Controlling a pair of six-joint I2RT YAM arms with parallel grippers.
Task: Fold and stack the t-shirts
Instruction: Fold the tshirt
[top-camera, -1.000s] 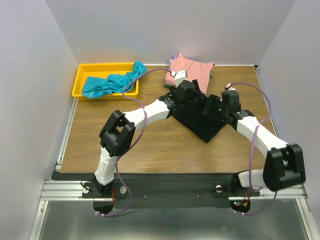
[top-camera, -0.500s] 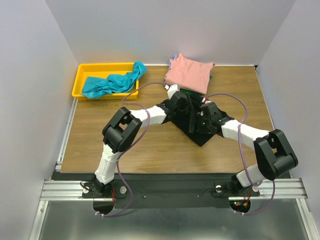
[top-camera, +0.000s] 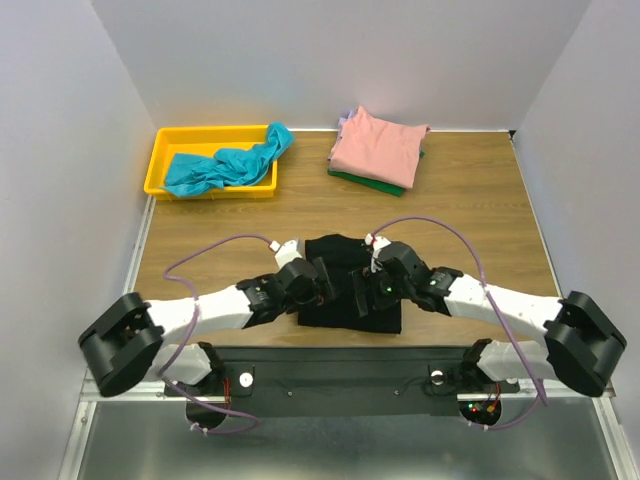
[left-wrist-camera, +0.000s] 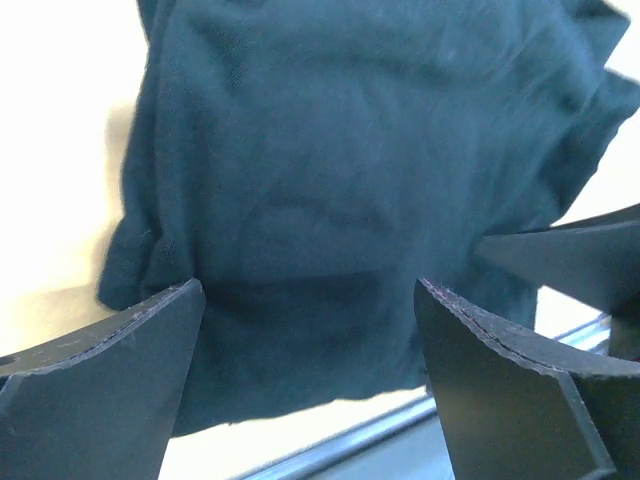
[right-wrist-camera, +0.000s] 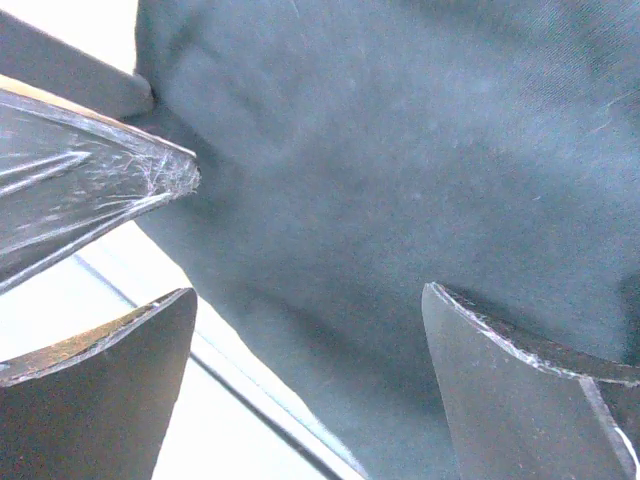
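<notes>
1. The black shirt is lying folded at 6 o'clock on the table, close to the near edge.
2. The left gripper is reaching in from 8 o'clock and hanging over the shirt's left part. Its fingers are standing wide apart, with dark cloth filling the gap between them.
3. The right gripper is coming in from 4 o'clock over the shirt's right part. Its fingers are also spread wide, with cloth showing between them.
4. The two grippers are sitting just beside each other above the shirt's middle. Whether any fingertip is pressing the cloth, I cannot tell.
5. The pink shirt is resting folded at 1 o'clock, on top of the green shirt. A lavender edge is peeking out at the stack's far left corner.
6. The teal shirt is lying crumpled in the yellow bin at 11 o'clock, with one end hanging over the bin's right rim.
</notes>
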